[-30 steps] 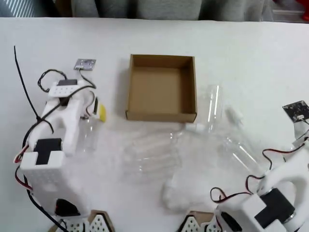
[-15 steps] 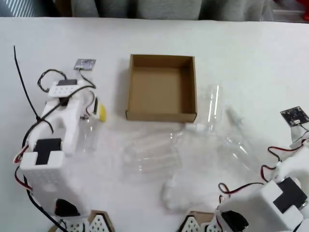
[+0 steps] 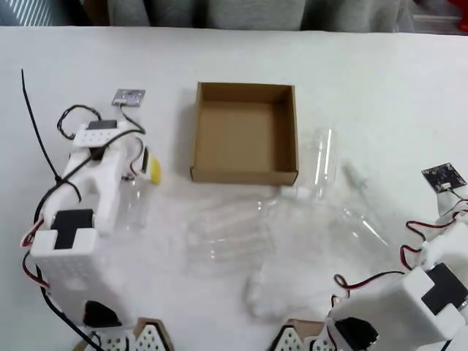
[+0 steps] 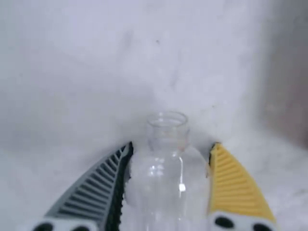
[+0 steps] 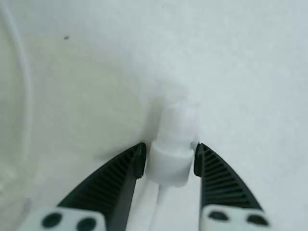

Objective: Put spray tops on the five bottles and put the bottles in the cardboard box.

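My left gripper [image 4: 171,147] is shut on a clear open-necked bottle [image 4: 166,163], its grey and yellow fingers pressing the bottle's shoulders. From above, that bottle [image 3: 134,203] lies beside the left arm, left of the cardboard box [image 3: 245,175], which holds nothing. My right gripper [image 5: 168,147] is shut on a white spray top [image 5: 172,154] just over the white table, at the table's right side. More clear bottles lie in front of the box [image 3: 227,234] and to its right [image 3: 319,162]. A loose spray top [image 3: 354,175] lies among them.
Another white cap [image 3: 292,194] rests by the box's front right corner. A further clear bottle [image 3: 362,223] lies close to the right arm [image 3: 409,307]. Cables trail from both arms. Bare table stretches behind the box.
The near part of the right arm has swung to the right. The left arm and its bottle have not moved.
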Robot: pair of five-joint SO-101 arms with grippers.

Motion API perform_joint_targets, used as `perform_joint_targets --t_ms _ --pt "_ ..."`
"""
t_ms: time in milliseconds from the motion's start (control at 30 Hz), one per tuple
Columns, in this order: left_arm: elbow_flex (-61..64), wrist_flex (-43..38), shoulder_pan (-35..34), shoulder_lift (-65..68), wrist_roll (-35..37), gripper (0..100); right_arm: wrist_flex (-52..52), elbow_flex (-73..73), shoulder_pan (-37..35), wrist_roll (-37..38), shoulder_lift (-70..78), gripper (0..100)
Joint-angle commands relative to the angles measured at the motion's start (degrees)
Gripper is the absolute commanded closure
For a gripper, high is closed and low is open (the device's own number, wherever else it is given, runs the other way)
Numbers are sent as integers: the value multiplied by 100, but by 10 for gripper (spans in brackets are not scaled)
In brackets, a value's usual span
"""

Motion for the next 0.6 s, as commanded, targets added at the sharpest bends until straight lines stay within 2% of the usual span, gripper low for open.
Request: perform_joint_targets --t_ms 0,167,300,567 --pt "26 -132 92 -259 -44 801 -92 -316 -4 35 -75 852" --pt "26 -132 92 -259 -44 801 251 -730 22 -413 -13 853" --pt "26 -132 92 -259 -44 801 602 -879 -92 -440 -13 854" --pt "26 -132 75 -259 -193 802 637 -879 -92 -413 -4 854"
